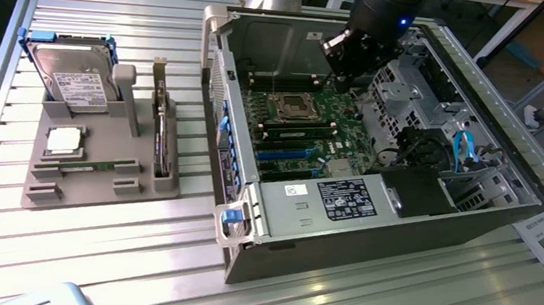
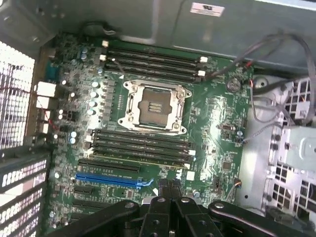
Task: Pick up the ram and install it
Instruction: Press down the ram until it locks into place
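While jaws hang shut, the ram point(image 1: 96, 166) stands on edge in the holder's point(image 1: 104, 187) slots.

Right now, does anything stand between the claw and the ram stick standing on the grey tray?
Yes. The claw is shut and down inside the open computer case, above the motherboard. The case's upright side wall stands between it and the ram stick on the tray, and so does a dark card standing on edge.
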You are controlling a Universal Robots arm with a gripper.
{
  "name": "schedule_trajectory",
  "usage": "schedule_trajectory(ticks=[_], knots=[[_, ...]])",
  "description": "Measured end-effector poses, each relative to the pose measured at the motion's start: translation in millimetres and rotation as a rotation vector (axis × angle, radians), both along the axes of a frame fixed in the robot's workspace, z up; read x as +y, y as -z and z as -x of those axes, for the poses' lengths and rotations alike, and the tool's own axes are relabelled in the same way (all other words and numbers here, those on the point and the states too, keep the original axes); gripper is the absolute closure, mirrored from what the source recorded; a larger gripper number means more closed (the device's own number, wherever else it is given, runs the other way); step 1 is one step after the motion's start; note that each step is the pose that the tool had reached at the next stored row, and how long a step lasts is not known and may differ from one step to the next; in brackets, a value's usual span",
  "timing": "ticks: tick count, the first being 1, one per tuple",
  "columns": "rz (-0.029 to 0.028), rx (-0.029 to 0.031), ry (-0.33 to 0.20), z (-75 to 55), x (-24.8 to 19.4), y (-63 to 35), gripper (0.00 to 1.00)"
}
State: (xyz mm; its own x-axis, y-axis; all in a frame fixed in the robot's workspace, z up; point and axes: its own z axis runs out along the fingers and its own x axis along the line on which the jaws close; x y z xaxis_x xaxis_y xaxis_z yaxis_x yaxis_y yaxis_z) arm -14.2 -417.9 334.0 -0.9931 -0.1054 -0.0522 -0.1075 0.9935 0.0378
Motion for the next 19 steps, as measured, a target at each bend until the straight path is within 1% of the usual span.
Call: schedule_trajectory(ticks=[3, 6, 7, 9, 10, 11, 12, 17, 19], knots=[[-0.0001, 0.0, 0.065, 0.0, 0.0, 0.0, 0.9], [0.0, 0.0, 0.071, 0.0, 0.0, 0.0, 0.9], [0.0001, 0.001, 0.071, 0.1, 0.0, 0.0, 0.9], [-0.0005, 0.0141, 0.071, 0.0, 0.0, -0.1, 0.9], [-0.0021, 0.0208, 0.071, 0.0, 0.0, 0.0, 0.9], [-0.004, 0.0306, 0.071, 0.0, 0.0, 0.0, 0.9], [-0.0044, 0.0333, 0.071, 0.0, 0.0, 0.0, 0.9], [-0.0045, 0.0335, 0.071, 2.0, 0.1, 0.0, 0.9], [-0.0043, 0.0349, 0.068, 2.2, 0.1, 0.0, 0.9]])
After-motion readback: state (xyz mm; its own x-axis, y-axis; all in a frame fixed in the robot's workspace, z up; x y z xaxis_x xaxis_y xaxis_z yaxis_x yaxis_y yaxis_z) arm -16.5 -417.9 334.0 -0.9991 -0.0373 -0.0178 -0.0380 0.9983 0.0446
